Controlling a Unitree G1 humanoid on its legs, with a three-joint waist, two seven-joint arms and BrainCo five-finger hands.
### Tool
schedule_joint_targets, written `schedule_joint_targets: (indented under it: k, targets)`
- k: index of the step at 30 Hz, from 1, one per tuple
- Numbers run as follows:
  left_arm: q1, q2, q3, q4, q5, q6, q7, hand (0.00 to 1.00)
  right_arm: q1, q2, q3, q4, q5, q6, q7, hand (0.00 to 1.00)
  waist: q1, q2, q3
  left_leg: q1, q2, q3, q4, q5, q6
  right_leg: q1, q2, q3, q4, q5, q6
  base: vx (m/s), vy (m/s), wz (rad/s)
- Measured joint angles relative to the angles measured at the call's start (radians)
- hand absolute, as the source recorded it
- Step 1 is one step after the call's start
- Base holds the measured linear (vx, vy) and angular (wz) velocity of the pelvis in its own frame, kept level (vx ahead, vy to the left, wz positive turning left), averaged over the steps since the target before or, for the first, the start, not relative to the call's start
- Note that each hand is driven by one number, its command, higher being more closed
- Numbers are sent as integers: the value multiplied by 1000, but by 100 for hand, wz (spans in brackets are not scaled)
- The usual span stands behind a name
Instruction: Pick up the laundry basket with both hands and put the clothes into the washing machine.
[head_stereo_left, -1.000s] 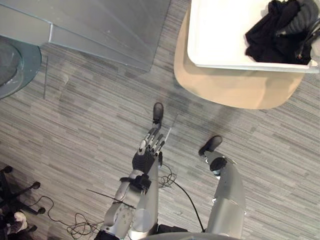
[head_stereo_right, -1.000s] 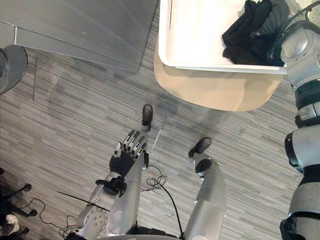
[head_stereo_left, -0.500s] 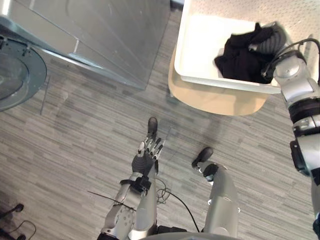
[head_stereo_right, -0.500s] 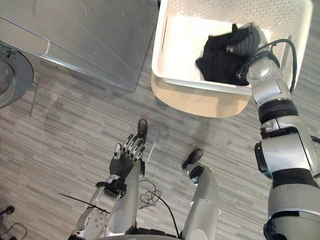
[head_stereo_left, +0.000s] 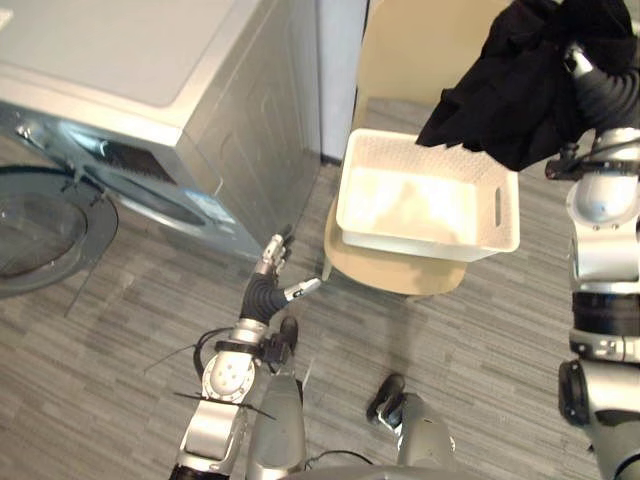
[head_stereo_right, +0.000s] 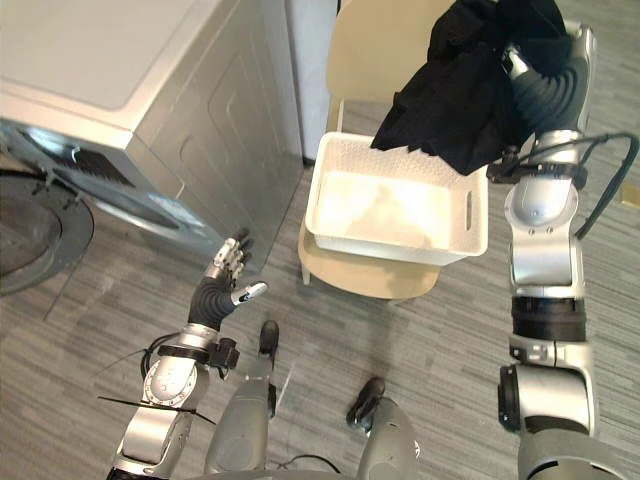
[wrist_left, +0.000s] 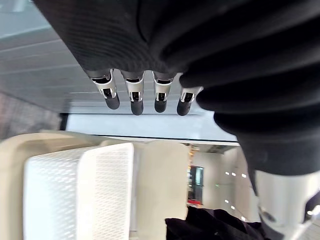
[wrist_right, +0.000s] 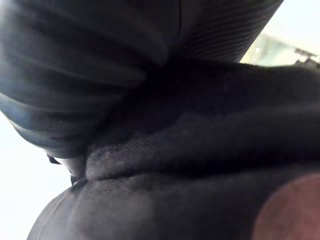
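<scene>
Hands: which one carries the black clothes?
The right hand, up high, with the black clothes hanging from it; the left hand is low and empty, fingers straight.

— How's the light?
— Soft and even, from overhead. The washer top shines pale, and the basket glares white inside.
— Shadows?
— A faint one on the floor under the chair. The clothes read flat black; the right wrist view sets them against a bright white backdrop
</scene>
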Motion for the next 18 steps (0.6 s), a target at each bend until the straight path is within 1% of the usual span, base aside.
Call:
schedule_joint_targets:
  k: [3, 4, 6, 8, 9, 10, 11, 13, 14, 15, 16, 17, 18]
  targets:
    - [-100, 83, 38, -28, 50, -42, 38, 0, 105, 83, -5, -69, 21, -22, 51, 100, -15, -4, -30, 85, -1, 61, 0, -34, 5, 78, 17, 51, -93, 46, 17, 131, 42, -54]
    - [-143, 126, 39, -30, 64, -60, 52, 0, 134, 103, -2, -93, 51, -32, 81, 100, -31, -6, -38, 113, -1, 79, -1, -45, 7, 109, 24, 62, -127, 66, 21, 84, 32, -38]
    - [-198, 192, 36, -30, 78, -79, 53, 0, 162, 106, 2, -129, 94, -42, 122, 100, -45, -10, -42, 153, -1, 108, -14, -53, 8, 140, 32, 87, -169, 87, 26, 79, 40, -43]
    - [-250, 281, 32, -28, 97, -105, 46, 0, 198, 105, 7, -186, 187, -79, 194, 100, -81, -19, -84, 193, -1, 154, -55, -53, 8, 154, 44, 122, -227, 118, 31, 81, 46, -56]
    - [-259, 296, 31, -26, 97, -110, 42, 0, 209, 103, 9, -202, 208, -86, 210, 100, -86, -21, -95, 200, -1, 166, -61, -53, 8, 154, 47, 135, -239, 124, 31, 95, 39, -59]
    - [-284, 320, 25, -17, 97, -117, 30, 0, 227, 99, 18, -234, 245, -103, 238, 100, -95, -24, -111, 215, -1, 187, -74, -53, 8, 158, 52, 154, -261, 137, 34, 78, 26, -43]
    - [-295, 332, 25, -14, 97, -122, 27, 0, 228, 99, 29, -243, 262, -114, 252, 100, -107, -28, -113, 222, -1, 197, -74, -53, 8, 160, 53, 163, -267, 141, 35, 71, 29, -49]
    - [-394, 376, -20, 43, 96, -134, 21, 0, 227, 86, 72, -278, 335, -137, 301, 100, -132, -32, -116, 229, -1, 214, -74, -53, 8, 157, 59, 190, -287, 157, 33, 29, 19, -36]
    - [-443, 393, -49, 76, 92, -136, 10, 0, 227, 75, 93, -278, 378, -147, 321, 100, -139, -31, -116, 227, 0, 219, -74, -53, 8, 151, 60, 195, -290, 162, 33, -8, 13, -25]
    - [-530, 427, -105, 126, 83, -139, -7, 0, 224, 54, 134, -278, 440, -152, 344, 100, -146, -31, -116, 217, 0, 228, -74, -53, 8, 136, 62, 205, -298, 172, 32, -27, 14, -18]
    - [-546, 434, -115, 133, 83, -140, -13, 0, 220, 50, 144, -278, 449, -152, 346, 100, -147, -31, -116, 214, 0, 231, -74, -53, 8, 131, 62, 209, -298, 174, 31, -52, 17, -37]
    - [-646, 485, -175, 182, 82, -144, -39, 0, 172, 37, 234, -276, 538, -152, 382, 100, -157, -30, -115, 189, -1, 252, -74, -52, 8, 89, 64, 236, -301, 193, 31, -60, 16, -45]
    - [-710, 496, -205, 235, 77, -146, -40, 0, 124, 36, 302, -276, 584, -152, 395, 100, -163, -30, -115, 177, -2, 267, -74, -51, 9, 64, 65, 255, -302, 205, 28, -55, 13, -49]
